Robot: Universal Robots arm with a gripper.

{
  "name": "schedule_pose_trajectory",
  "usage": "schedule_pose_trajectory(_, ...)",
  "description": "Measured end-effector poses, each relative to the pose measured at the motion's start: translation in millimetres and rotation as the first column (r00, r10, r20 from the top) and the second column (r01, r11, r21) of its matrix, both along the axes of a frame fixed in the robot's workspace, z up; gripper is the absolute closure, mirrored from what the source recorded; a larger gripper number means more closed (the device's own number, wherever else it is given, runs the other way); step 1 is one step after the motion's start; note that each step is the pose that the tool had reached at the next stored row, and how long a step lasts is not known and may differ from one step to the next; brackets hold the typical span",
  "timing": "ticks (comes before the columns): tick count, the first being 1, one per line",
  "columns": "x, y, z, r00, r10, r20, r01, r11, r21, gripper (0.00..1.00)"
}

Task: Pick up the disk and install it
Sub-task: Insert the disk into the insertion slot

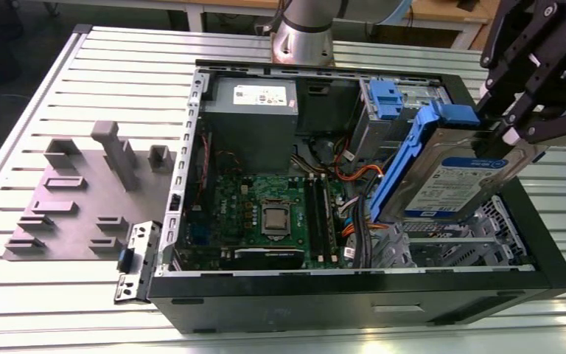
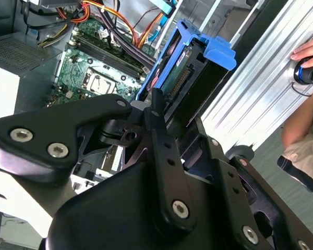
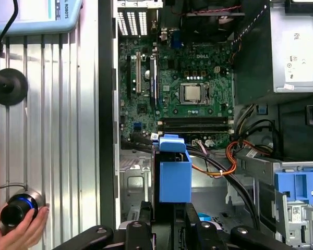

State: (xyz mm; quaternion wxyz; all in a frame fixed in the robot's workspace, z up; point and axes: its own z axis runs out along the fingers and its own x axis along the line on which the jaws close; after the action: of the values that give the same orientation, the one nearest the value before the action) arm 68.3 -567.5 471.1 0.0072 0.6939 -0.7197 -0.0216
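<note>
Observed: the gripper (image 1: 504,133) is clenched on the upper end of the disk (image 1: 450,184), which hangs in the air over the open computer case (image 1: 362,284). It sits above the drive cage (image 1: 460,247) on the exterior view's right and is not seated in it.

Orientation: the long axis stands steeply, leaning rather than plumb. The top end is at the fingers and the lower end is angled down toward the exterior view's left. The labelled face is turned toward the exterior camera, and the blue carrier edge faces the motherboard (image 1: 263,214).

Risks, as judged:
- Held at one end only, the drive could pivot or slip in the grip
- While tilted, its lower corner could strike the cage rim and jam
- The orange cables (image 1: 362,173) lie just beside the lower end and could be snagged or pinched
</note>
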Motion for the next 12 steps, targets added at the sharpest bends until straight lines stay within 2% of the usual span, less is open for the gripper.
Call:
schedule_pose_trajectory(5,1.0,0.0,-0.7,1.0000,0.008,-0.0001,-0.008,1.0000,0.0000,0.65)
schedule_pose_trajectory(12,12.2,0.0,-2.6,1.0000,0.008,-0.0001,-0.008,1.0000,0.0000,0.65)
